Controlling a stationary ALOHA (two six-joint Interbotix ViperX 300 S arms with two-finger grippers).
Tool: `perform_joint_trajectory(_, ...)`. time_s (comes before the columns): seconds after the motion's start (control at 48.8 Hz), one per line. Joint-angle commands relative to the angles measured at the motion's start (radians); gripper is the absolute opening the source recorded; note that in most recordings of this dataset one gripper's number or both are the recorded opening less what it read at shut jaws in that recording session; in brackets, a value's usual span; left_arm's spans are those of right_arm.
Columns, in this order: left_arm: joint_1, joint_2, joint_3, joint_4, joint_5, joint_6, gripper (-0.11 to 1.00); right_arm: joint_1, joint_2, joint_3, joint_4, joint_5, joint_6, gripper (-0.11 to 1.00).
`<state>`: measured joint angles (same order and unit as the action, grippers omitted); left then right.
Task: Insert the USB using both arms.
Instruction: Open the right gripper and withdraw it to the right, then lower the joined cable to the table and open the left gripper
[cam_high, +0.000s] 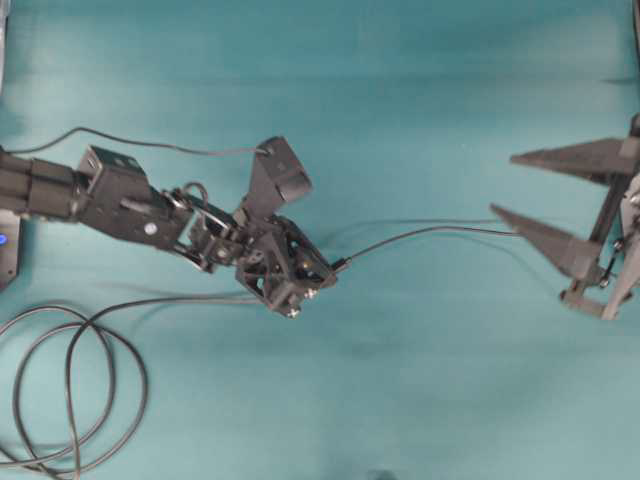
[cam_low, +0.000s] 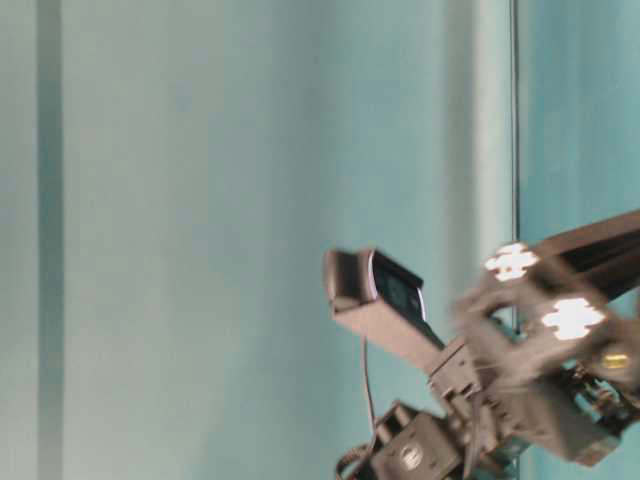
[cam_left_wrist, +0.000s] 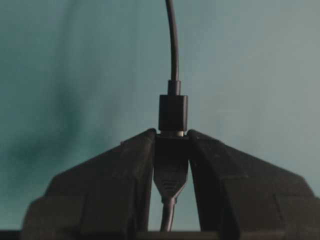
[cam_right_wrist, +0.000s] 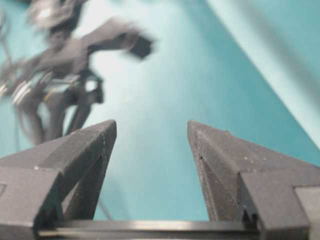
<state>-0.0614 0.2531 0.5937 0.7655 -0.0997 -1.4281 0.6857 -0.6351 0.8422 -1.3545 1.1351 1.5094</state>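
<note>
- Teal tabletop (cam_high: 420, 380) all round, same teal on the backdrop, and two black arms over it.
- Nearest the bottom left edge of the overhead view, one long dark cable (cam_high: 70, 390) lies in a couple of loose loops.
- Left gripper (cam_left_wrist: 171, 137) is pinched narrow on one dark socket end (cam_left_wrist: 170, 167), fingers (cam_left_wrist: 125, 170) on both sides of it.
- One USB (cam_left_wrist: 173, 112) sits right at that socket's mouth, touching it, a thin sliver of silver showing at the join.
- Its one thin cable (cam_high: 430, 232) runs off toward the right side.
- Right gripper (cam_right_wrist: 151, 131) hangs well apart from the plug, jaws spread wide, holding nothing.
- Table-level view is blurry, can't tell much beyond one boxy wrist camera (cam_low: 375, 300).
</note>
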Motion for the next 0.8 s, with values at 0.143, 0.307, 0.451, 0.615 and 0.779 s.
perform_joint_trajectory(0.143, -0.034, 0.031, -0.087, -0.003, 0.209, 0.098, 0.2, -0.012, -0.067, 0.014, 0.031, 0.008, 0.003, 0.67)
perform_joint_trajectory(0.307, -0.043, 0.058, -0.11, -0.003, 0.209, 0.103, 0.2, -0.011, -0.092, 0.029, 0.037, 0.009, 0.003, 0.68)
perform_joint_trajectory(0.451, -0.044, 0.061, -0.12, -0.003, 0.219, 0.103, 0.2, -0.011, -0.121, 0.043, 0.055, 0.009, 0.005, 0.68)
perform_joint_trajectory(0.615, -0.048, 0.049, -0.124, -0.003, 0.256, 0.103, 0.51, -0.012, -0.164, 0.055, 0.057, 0.009, 0.005, 0.72)
perform_joint_trajectory(0.779, -0.054, -0.005, -0.137, -0.003, 0.307, 0.107, 0.88, -0.011, -0.218, 0.089, 0.057, 0.002, 0.005, 0.73)
